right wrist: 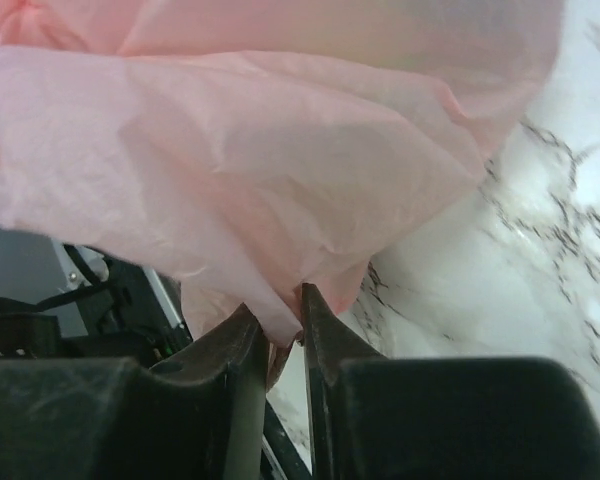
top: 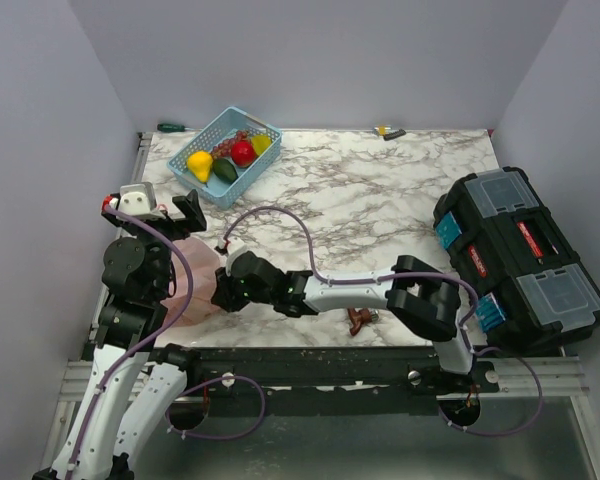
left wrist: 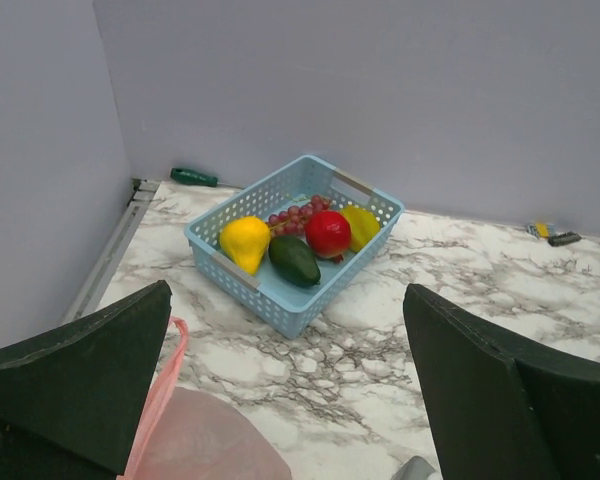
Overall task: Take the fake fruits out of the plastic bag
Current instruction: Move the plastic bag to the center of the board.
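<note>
The pink plastic bag (top: 194,283) lies bulging at the near left of the table; its contents are hidden. My right gripper (top: 223,290) reaches left to it and is shut on a fold of the bag (right wrist: 260,150), pinched between the fingers (right wrist: 242,340). My left gripper (top: 158,212) hovers open and empty above the bag's far side; its wrist view shows the bag (left wrist: 205,440) and a loop handle (left wrist: 166,378) below it. Fake fruits lie in the light blue basket (top: 263,128): a yellow one (top: 199,163), a dark green one (top: 223,171), a red one (top: 243,152), grapes.
A black toolbox (top: 520,255) stands at the right edge. A small brown metal piece (top: 359,319) lies near the front edge. A green screwdriver (top: 172,127) and a small yellow-grey item (top: 389,132) lie along the back wall.
</note>
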